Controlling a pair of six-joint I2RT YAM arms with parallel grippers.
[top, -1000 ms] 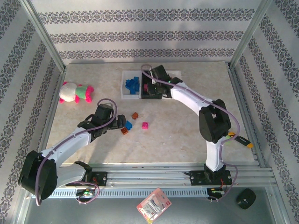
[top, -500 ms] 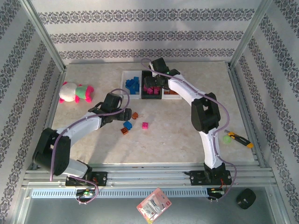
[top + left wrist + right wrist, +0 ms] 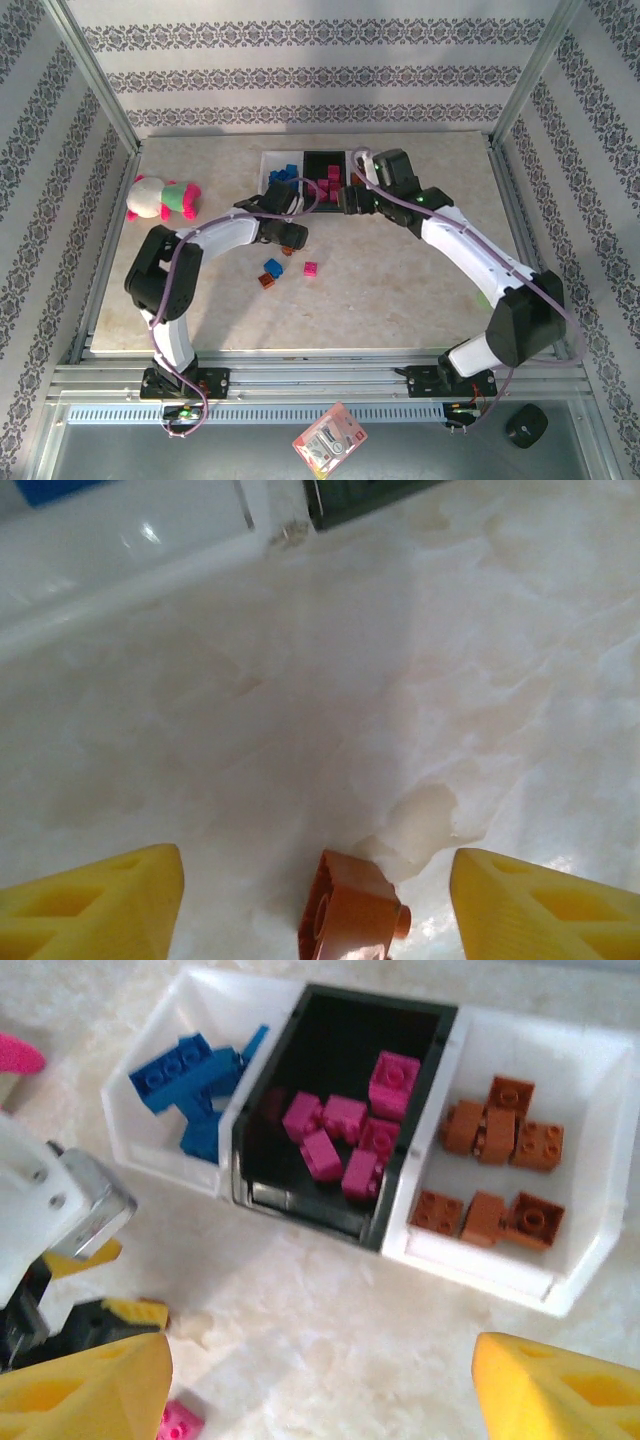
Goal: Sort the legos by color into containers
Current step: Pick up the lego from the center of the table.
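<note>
In the left wrist view an orange-brown lego [image 3: 352, 910] lies on the table between my left gripper's [image 3: 318, 865] yellow fingers, with gaps on both sides; the jaws are open. From above, that gripper [image 3: 291, 238] sits just in front of the containers. The right wrist view has all three in a row: a white tray [image 3: 150, 1150] with blue legos [image 3: 185, 1080], a black tray [image 3: 300, 1205] with pink legos [image 3: 345, 1120], and a white tray [image 3: 470, 1260] with orange-brown legos [image 3: 500, 1135]. My right gripper [image 3: 320, 1360] hangs open and empty before them.
Loose on the table lie a blue lego [image 3: 272, 267], an orange-brown one [image 3: 267, 281] and a pink one [image 3: 311, 268]. A plush toy [image 3: 160, 197] rests at the far left. Patterned walls and metal posts [image 3: 100, 80] enclose the table.
My left gripper has moved toward the trays and lowered around an orange-brown lego, its jaws narrowing. My right gripper has opened over the black tray and drawn back toward the right.
</note>
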